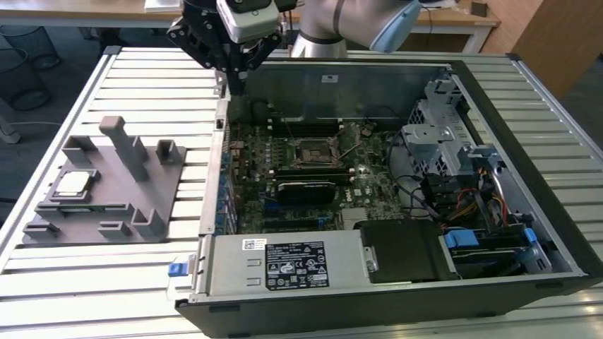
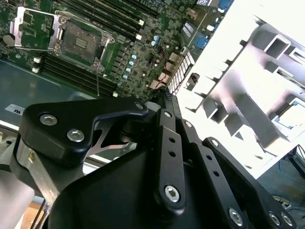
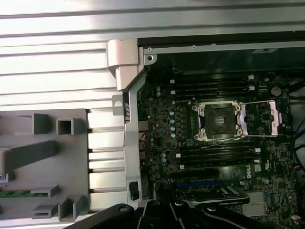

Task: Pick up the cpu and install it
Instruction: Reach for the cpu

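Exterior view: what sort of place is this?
Likely a robotics lab or workshop: an open computer case lies on a slatted metal table, a grey fixture tray beside it holds the cpu, and desks and wire bins stand behind.

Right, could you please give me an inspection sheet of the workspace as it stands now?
Surface: slatted metal table carrying an open computer case and grey fixture tray.
Job's things: cpu lying in the tray; motherboard socket open and empty.
Clutter: green board strip in the tray.
Grippers: gripper shut, empty, over the case's wall, apart from the cpu.
Cables: coloured wires inside the case.
Surroundings: wire bin, wooden furniture.
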`<control>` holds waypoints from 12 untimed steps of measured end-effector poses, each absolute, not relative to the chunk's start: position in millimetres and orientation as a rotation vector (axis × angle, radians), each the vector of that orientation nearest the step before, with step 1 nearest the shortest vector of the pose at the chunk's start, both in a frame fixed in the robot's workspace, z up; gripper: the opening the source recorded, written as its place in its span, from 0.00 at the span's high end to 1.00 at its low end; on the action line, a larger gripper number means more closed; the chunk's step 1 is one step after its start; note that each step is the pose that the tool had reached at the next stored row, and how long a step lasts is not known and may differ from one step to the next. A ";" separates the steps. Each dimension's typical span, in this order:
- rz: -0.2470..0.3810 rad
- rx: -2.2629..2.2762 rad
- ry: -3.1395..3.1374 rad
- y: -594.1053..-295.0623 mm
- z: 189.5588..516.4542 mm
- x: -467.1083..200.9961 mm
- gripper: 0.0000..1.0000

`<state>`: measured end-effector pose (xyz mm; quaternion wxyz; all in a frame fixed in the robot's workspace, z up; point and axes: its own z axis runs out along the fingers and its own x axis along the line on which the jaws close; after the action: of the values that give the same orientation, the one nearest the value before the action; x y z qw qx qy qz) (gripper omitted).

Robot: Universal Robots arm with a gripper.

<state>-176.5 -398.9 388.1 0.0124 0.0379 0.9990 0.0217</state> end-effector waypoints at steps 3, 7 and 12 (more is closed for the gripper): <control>0.068 0.118 3.114 -398.9 387.8 -179.3 0.89; 0.068 0.118 3.114 -398.9 387.5 -183.1 0.89; 0.068 0.118 3.114 -398.9 387.0 -187.8 0.89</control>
<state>-187.8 -398.9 387.0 0.0123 0.0379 0.9990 0.0217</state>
